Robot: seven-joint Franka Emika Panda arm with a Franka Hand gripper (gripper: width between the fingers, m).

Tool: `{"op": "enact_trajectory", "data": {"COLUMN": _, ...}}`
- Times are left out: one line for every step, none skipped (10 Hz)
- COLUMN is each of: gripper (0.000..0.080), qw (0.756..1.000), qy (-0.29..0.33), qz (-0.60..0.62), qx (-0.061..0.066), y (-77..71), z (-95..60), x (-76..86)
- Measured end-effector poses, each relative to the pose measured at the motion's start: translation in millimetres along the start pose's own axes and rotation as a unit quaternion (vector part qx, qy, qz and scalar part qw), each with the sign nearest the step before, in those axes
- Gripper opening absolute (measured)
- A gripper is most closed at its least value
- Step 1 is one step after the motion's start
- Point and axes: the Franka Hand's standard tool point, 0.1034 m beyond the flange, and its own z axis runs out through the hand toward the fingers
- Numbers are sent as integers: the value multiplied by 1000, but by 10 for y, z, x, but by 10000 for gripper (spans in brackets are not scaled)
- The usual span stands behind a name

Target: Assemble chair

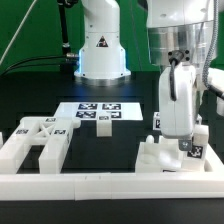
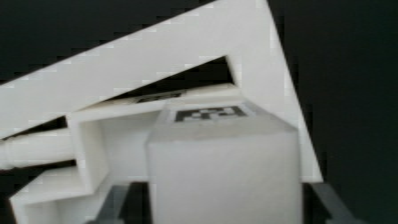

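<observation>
The end effector (image 1: 183,145) grips a white chair piece (image 2: 217,165) beside the border rail (image 1: 100,183).

The table (image 1: 125,140) is black. The chair piece (image 2: 214,165) is matte white with a black-and-white square tag (image 2: 210,113); the other chair pieces (image 1: 35,142) match it. The marker board (image 1: 98,112) is white with black-and-white tags. The border rail (image 1: 100,186) is white. The gripper's (image 2: 214,205) fingers (image 2: 121,205) are dark grey.
</observation>
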Motion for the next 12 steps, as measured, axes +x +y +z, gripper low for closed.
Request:
{"op": "enact_trajectory", "data": {"gripper": 404, "qw": 1000, "qy": 0, "qz": -2, "qx": 0, "y": 2, "z": 8, "x": 2}}
{"op": "enact_trajectory", "data": {"gripper": 404, "qw": 1000, "qy": 1, "qz": -3, "qx": 0, "y": 4, "z": 12, "x": 3}}
{"op": "enact_trajectory", "data": {"gripper": 540, "qw": 1000, "qy": -1, "qz": -18, "qx": 2, "y": -8, "z": -22, "x": 1}}
{"op": "enact_trajectory", "data": {"gripper": 626, "qw": 999, "qy": -5, "qz": -38, "qx": 7, "y": -16, "z": -148, "x": 5}}
{"op": "enact_trajectory", "data": {"gripper": 642, "qw": 997, "qy": -11, "qz": -74, "qx": 12, "y": -44, "z": -363, "x": 58}}
{"op": "enact_trajectory", "data": {"gripper": 642, "qw": 996, "qy": -17, "qz": -88, "qx": 19, "y": -72, "z": -600, "x": 123}}
{"op": "enact_trajectory", "data": {"gripper": 649, "qw": 996, "qy": -19, "qz": -86, "qx": 16, "y": -62, "z": -671, "x": 139}}
{"op": "enact_trajectory", "data": {"gripper": 649, "qw": 996, "qy": -17, "qz": -87, "qx": 14, "y": -49, "z": -624, "x": 140}}
{"op": "enact_trajectory", "data": {"gripper": 649, "qw": 996, "qy": -16, "qz": -88, "qx": 13, "y": -45, "z": -608, "x": 141}}
{"op": "enact_trajectory", "data": {"gripper": 649, "qw": 996, "qy": -16, "qz": -88, "qx": 13, "y": -45, "z": -607, "x": 142}}
{"op": "enact_trajectory", "data": {"gripper": 649, "qw": 996, "qy": -16, "qz": -88, "qx": 13, "y": -43, "z": -603, "x": 143}}
{"op": "enact_trajectory", "data": {"gripper": 649, "qw": 995, "qy": -15, "qz": -94, "qx": 12, "y": -40, "z": -597, "x": 159}}
